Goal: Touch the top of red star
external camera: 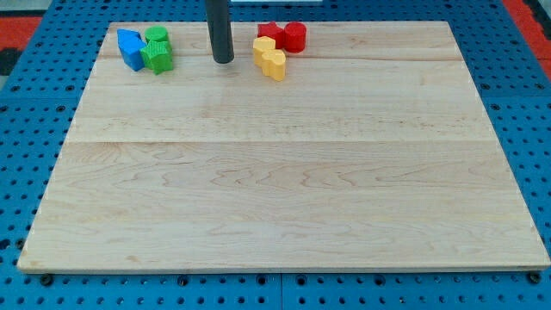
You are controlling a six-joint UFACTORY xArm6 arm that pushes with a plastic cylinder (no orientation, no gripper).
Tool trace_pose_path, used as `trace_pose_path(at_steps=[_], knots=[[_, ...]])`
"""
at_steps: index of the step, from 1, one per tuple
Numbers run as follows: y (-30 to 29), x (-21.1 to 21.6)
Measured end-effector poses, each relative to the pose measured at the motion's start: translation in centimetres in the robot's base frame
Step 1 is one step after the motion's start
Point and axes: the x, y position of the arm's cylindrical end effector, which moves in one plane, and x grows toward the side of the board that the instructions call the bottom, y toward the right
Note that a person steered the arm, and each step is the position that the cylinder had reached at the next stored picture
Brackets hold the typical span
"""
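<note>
The red star [270, 33] lies near the view's top, just right of centre, touching a red cylinder [295, 37] on its right. Two yellow blocks [264, 46] [274, 63] sit just below the star. My tip [223, 60] rests on the wooden board, about 50 px to the left of the red star and slightly lower, apart from every block. The dark rod rises straight up out of the view.
At the view's top left sit two blue blocks [131, 48] and two green blocks [157, 35] [157, 57], clustered together. The wooden board [284, 172] lies on a blue perforated table [26, 129].
</note>
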Motion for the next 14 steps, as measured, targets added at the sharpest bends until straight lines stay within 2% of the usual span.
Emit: trace_pose_path(at_steps=[3,5,14], knots=[[2.2,-7.5],[8.7,-7.3],[8.2,-7.3]])
